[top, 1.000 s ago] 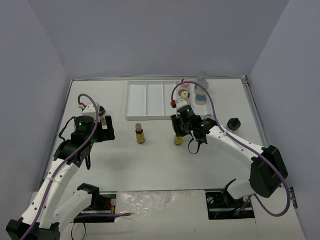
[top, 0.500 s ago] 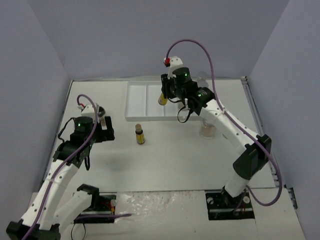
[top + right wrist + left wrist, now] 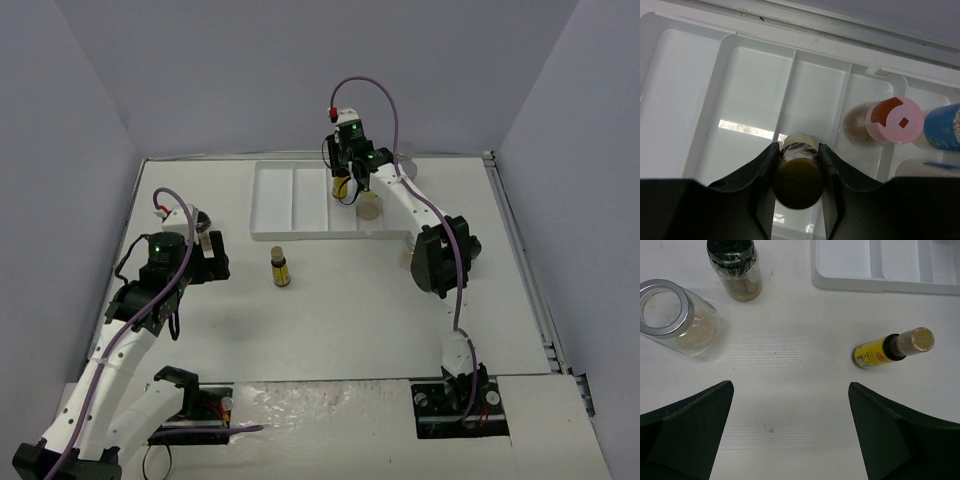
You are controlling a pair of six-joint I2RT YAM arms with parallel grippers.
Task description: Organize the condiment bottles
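White tabletop (image 3: 330,310); right hand (image 3: 797,151) grips bottle (image 3: 798,182) over tray (image 3: 747,90)

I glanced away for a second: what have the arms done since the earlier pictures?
The right gripper, shut on an amber bottle, lifted it off the table and carried it out over the white tray. The left gripper, open, and the other bottle stayed put.

Glossy white plastic tray (image 3: 755,95), clear glass jar (image 3: 696,331)
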